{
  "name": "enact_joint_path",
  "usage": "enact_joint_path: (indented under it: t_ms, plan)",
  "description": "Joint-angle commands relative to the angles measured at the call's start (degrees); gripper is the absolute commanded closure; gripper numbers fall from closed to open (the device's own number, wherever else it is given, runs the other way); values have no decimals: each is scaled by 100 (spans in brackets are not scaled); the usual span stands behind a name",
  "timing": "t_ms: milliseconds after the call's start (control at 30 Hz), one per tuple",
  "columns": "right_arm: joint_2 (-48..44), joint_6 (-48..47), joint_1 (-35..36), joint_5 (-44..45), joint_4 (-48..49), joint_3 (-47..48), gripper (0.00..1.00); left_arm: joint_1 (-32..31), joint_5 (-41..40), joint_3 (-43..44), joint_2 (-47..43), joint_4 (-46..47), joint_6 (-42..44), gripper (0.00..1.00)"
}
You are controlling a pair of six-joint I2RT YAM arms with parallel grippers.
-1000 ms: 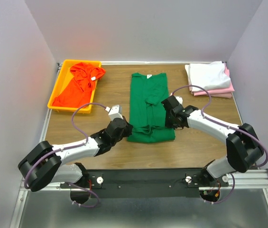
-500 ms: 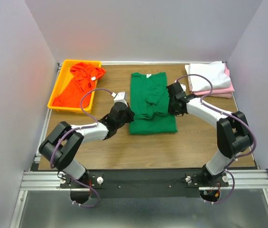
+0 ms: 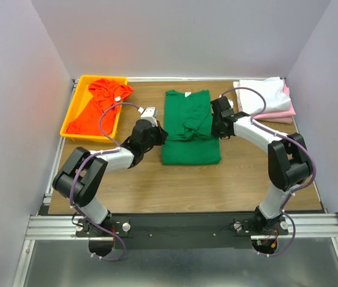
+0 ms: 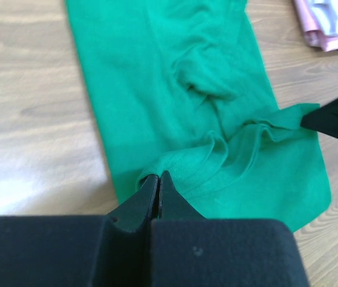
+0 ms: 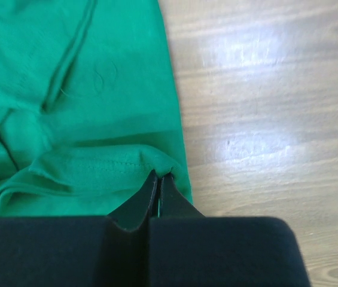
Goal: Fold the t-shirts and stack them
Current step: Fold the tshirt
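The dark green t-shirt lies in a long strip on the table's middle, its lower hem lifted and carried over itself. My left gripper is shut on the hem's left corner. My right gripper is shut on the hem's right corner. The orange-red t-shirt with a white neck tag lies crumpled in the yellow tray. At the back right, a folded white t-shirt rests on a folded pink t-shirt.
The yellow tray stands at the back left of the wooden table. White walls close in the table's back and sides. The pink and white stack's corner shows in the left wrist view.
Both grippers have carried the green shirt's bottom hem away from the near edge toward the collar, so the shirt's lower part now folds over its middle. Both arms have reached further out.
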Motion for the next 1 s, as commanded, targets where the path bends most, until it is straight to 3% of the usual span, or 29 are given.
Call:
enact_joint_path:
  t_ms: [0,467,533,567,600,667,767,967]
  plan:
    - [162,-180,-125,-110,139,341,100,158,620,310,393,444,287,100]
    - [997,-356,-336,-242,139,1009,100,641,1148,855,1264,823,419,100]
    - [1067,-374,-406,-321,130,1149,98,720,1157,943,1388,823,402,90]
    - [1111,-383,-415,-374,130,1202,83,773,1174,987,1423,814,376,78]
    - [1129,-400,-458,-505,130,1263,67,861,1175,1039,1440,797,349,51]
    - [1060,-418,-476,-620,130,1413,37,923,1105,1075,1388,753,314,39]
    - [884,-506,-485,-726,130,1492,31,949,929,1066,1125,630,349,26]
    - [278,-629,-476,-725,139,1133,28,941,814,777,632,436,366,25]
